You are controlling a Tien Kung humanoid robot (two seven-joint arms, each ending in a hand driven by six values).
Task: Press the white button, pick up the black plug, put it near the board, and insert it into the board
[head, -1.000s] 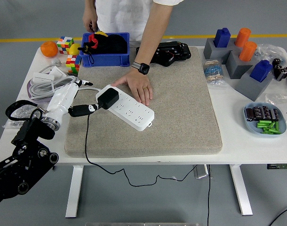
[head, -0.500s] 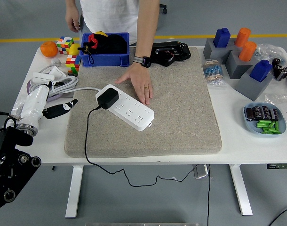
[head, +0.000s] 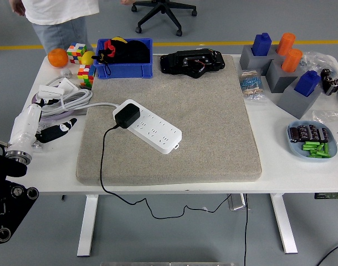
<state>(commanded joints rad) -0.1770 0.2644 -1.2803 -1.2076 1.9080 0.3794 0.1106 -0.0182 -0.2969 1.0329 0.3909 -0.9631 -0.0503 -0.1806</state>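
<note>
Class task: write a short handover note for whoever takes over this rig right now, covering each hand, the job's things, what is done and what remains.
Left hand: at the table's left edge, off the mat, black fingers relaxed, holding nothing.
Right hand: not in view.
White power strip lies diagonally on the grey mat. The black plug sits in the strip's upper-left end, its cord trailing off the near edge.
Done: plug looks inserted.
Left: whether the button was pressed cannot be told; check plug seating.
A person stands at the far left, hands off the table.
</note>
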